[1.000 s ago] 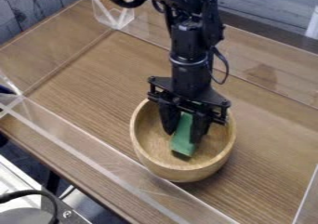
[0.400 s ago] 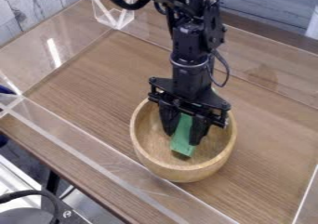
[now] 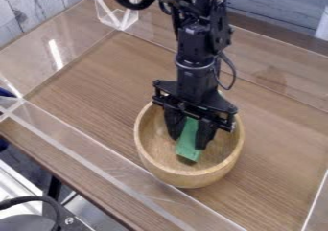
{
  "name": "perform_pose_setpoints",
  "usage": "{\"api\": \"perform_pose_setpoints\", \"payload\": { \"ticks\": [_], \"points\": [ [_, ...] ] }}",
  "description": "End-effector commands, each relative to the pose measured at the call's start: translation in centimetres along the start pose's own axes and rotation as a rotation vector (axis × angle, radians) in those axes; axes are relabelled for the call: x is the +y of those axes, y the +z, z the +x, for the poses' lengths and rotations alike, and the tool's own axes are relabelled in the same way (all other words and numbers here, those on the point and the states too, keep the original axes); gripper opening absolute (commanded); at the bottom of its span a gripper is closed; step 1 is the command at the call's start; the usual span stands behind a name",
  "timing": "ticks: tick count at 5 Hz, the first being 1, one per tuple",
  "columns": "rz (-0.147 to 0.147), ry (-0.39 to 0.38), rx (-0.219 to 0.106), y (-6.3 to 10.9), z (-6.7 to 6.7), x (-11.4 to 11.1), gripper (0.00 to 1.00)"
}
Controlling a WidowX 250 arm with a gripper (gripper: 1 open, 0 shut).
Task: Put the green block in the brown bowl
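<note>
The green block (image 3: 190, 142) was a small, flat, elongated bar of bright plain green, and it stood tilted on end inside the brown bowl (image 3: 156, 156), its lower end down near the bowl's floor and its upper end up between my fingers. My gripper (image 3: 194, 127) pointed straight down into the bowl with its jaws drawn in narrow and clamped on the top of that block. The bowl itself was round, light-brown wood with a thick rim, far larger than the block, and it sat on the wooden table (image 3: 90, 81) toward the near side, inside the clear low walls (image 3: 38, 115) that ran round the tabletop.

Against the frame from 1 second before, I could find nothing changed: my arm stood in the same place over the bowl, the jaws had the same narrow set on the block, and the block leaned at the same angle. The bowl had not shifted either.
</note>
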State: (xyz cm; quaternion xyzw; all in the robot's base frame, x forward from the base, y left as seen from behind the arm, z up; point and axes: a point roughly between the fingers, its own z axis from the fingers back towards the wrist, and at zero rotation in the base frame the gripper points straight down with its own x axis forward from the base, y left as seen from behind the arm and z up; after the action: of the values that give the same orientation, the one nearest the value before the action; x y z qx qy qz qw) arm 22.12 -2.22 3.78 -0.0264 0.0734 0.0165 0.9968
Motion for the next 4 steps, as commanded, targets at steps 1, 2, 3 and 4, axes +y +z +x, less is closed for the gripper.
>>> {"api": "perform_pose_setpoints", "payload": {
  "ticks": [1, 2, 3, 4],
  "points": [
    [0.0, 0.002, 0.013, 0.04, -0.17, 0.29, 0.0],
    [-0.002, 0.003, 0.017, 0.26, -0.24, 0.3, 0.0],
    [-0.005, 0.003, 0.02, 0.43, -0.29, 0.29, 0.0],
    [-0.009, 0.004, 0.021, 0.78, -0.34, 0.26, 1.0]
  ]
}}
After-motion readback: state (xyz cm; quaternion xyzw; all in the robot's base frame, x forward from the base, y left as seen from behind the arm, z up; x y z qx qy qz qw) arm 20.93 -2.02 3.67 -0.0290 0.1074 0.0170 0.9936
